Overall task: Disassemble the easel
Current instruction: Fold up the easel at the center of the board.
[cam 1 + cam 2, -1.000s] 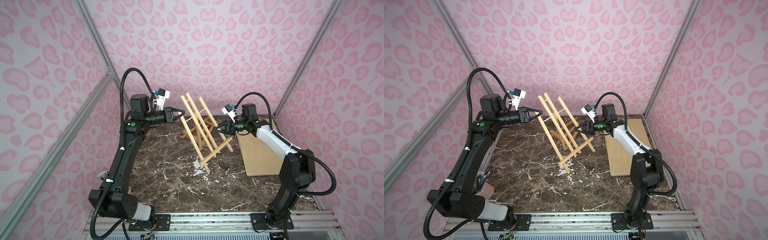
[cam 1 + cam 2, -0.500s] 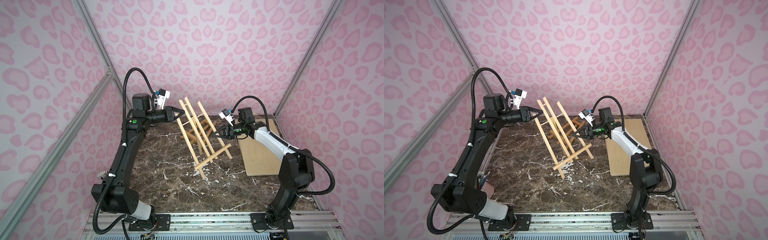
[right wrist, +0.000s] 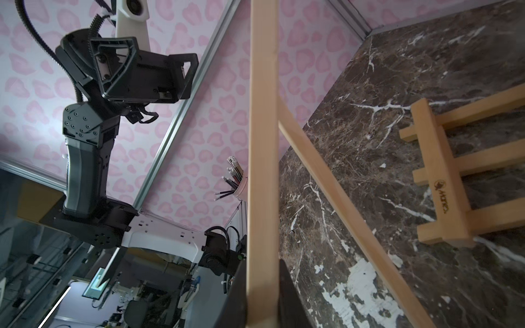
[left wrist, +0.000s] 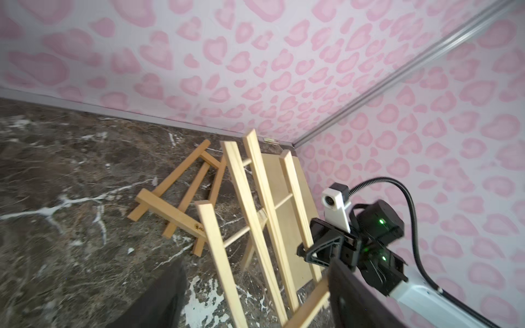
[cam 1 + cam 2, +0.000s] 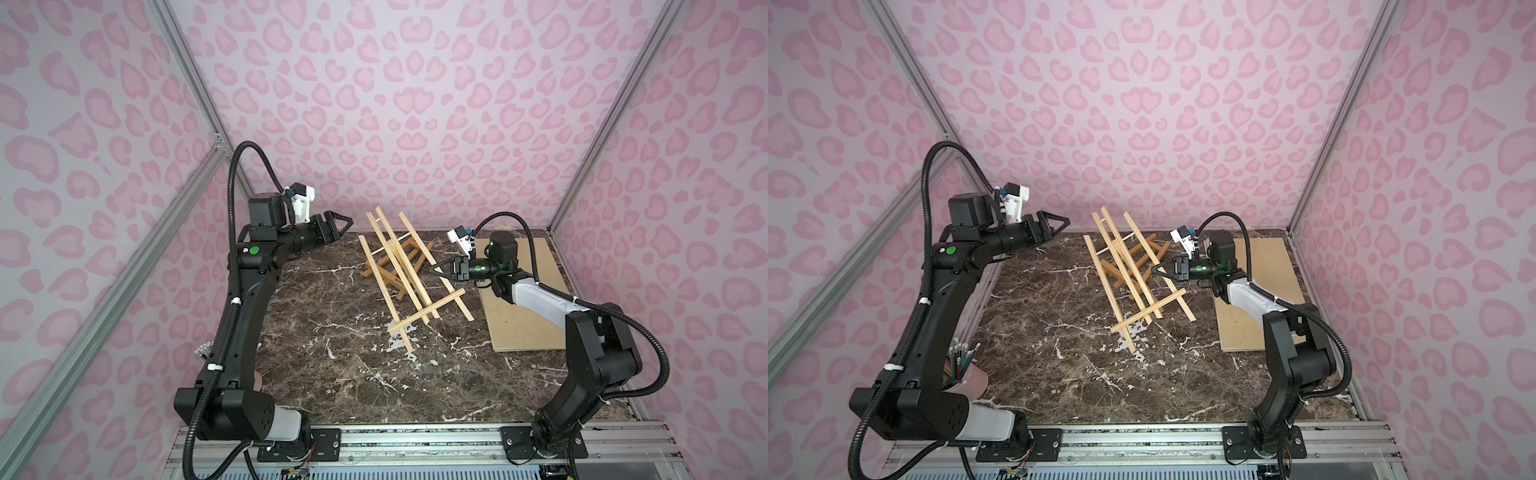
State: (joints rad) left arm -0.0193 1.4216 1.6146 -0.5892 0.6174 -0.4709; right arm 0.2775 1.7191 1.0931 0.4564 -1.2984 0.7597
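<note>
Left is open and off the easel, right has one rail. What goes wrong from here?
1. Only the right gripper pinches one rail of the tilted pale frame; the left gripper is open and clear. The frame may pivot in that grip or slip out.
2. Its lower leg end appears to rest on the table; a sideways pull could make it catch.
3. The frame crosses over the darker stand, so they may snag and drag together.

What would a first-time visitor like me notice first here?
Probably the pale wooden easel, tilted mid-table with the right end effector shut on one of its slats. Next, the pink heart-spotted walls all around, and the left end effector hanging open beside the easel's top, touching nothing.
</note>
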